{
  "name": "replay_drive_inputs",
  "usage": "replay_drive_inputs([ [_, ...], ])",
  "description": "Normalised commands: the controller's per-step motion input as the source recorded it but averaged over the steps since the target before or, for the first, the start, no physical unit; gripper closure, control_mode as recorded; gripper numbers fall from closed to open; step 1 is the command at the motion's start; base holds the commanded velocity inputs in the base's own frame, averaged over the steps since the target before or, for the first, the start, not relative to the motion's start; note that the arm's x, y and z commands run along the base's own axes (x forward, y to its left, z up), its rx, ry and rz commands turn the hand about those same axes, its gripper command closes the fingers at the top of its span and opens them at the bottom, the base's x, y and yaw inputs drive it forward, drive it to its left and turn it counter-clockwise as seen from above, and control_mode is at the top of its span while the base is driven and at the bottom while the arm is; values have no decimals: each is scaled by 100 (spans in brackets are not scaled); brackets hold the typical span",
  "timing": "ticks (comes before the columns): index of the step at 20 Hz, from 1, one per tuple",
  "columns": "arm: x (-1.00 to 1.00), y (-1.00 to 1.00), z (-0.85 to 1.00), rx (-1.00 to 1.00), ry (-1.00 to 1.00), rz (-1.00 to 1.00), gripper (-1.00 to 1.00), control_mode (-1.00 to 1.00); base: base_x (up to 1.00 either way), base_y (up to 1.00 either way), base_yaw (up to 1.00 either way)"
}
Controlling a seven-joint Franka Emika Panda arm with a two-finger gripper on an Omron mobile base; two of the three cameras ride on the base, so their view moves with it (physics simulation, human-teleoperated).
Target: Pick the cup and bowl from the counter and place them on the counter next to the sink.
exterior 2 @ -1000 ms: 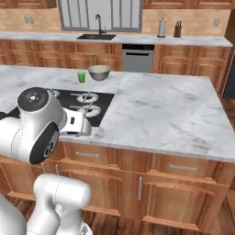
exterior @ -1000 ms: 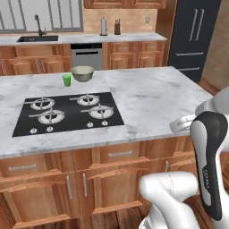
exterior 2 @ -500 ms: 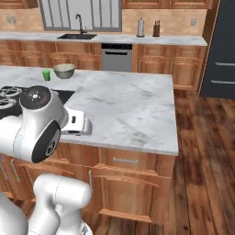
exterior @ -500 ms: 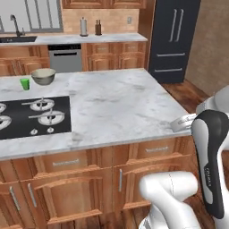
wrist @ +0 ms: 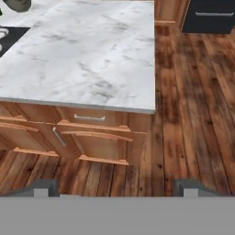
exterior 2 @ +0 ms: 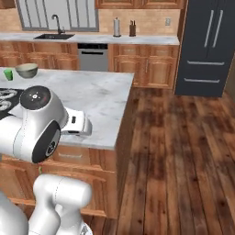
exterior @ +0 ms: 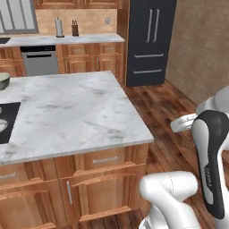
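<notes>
The green cup (exterior 2: pixel 8 74) and the grey-olive bowl (exterior 2: pixel 26 70) stand side by side at the far left of the island counter (exterior 2: pixel 96 92). The bowl's edge also shows in the left base view (exterior: pixel 2 80) and in the hand view (wrist: pixel 18 4). The black sink (exterior 2: pixel 54 36) with its tall faucet sits in the back counter. My gripper (wrist: pixel 119 189) is open and holds nothing. It looks down at the island's near right corner and the wooden floor, well away from cup and bowl.
A black cooktop (wrist: pixel 9 36) lies in the island near the bowl. Dishwasher (exterior 2: pixel 93 57), paper towel roll (exterior 2: pixel 116 26) and knife block (exterior 2: pixel 132 28) line the back wall. A dark fridge (exterior 2: pixel 207 46) stands at the right, with wooden floor (exterior 2: pixel 183 147) before it.
The base has driven to the right, so the whole scene has slid left in both base views. Cup, bowl and cooktop now sit at the left edge. The gripper stays open.
</notes>
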Motion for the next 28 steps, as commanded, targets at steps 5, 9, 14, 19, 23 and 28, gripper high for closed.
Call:
replay_drive_inputs([
  [5,0,0,0,0,0,0,-100,100,40,-100,-7],
  [9,0,0,0,0,0,0,-100,100,34,-100,-8],
  [14,0,0,0,0,0,0,-100,100,84,-92,-5],
  [19,0,0,0,0,0,0,-100,100,100,-89,8],
  [23,0,0,0,0,0,0,-100,100,100,-96,15],
  [28,0,0,0,0,0,0,-100,100,100,-88,18],
])
